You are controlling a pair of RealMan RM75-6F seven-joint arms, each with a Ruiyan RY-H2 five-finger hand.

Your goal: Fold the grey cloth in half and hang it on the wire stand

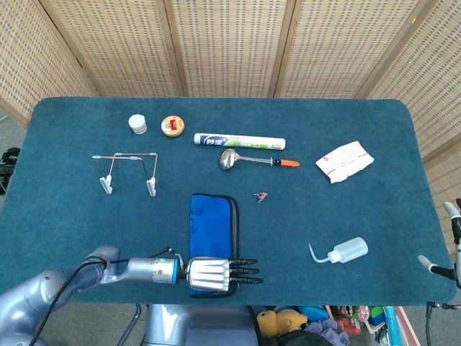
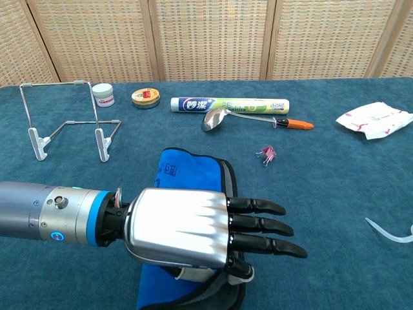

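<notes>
My left hand (image 2: 206,229) sits low in the centre of the chest view, its silver back facing up and its black fingers (image 2: 261,226) stretched out flat towards the right, slightly apart — it lies over the near end of the grey cloth with the blue upper face (image 2: 190,177), and I cannot tell whether the thumb underneath pinches the edge. In the head view the same hand (image 1: 216,270) covers the bottom end of the cloth (image 1: 211,223), which lies as a long, narrow folded strip at lower centre of the blue felt table (image 1: 360,180), blue side up with a dark edge along its right. The thin wire stand with white feet (image 1: 130,171) stands upright in the left half of the frame, well apart from the cloth. Along the top I see a small white jar (image 1: 137,124), a round orange-lidded tin (image 1: 172,125), a long white tube (image 1: 239,141) and a metal spoon with an orange handle tip (image 1: 252,160). My right hand (image 1: 448,241) only just shows at the right edge — I cannot tell its state.
</notes>
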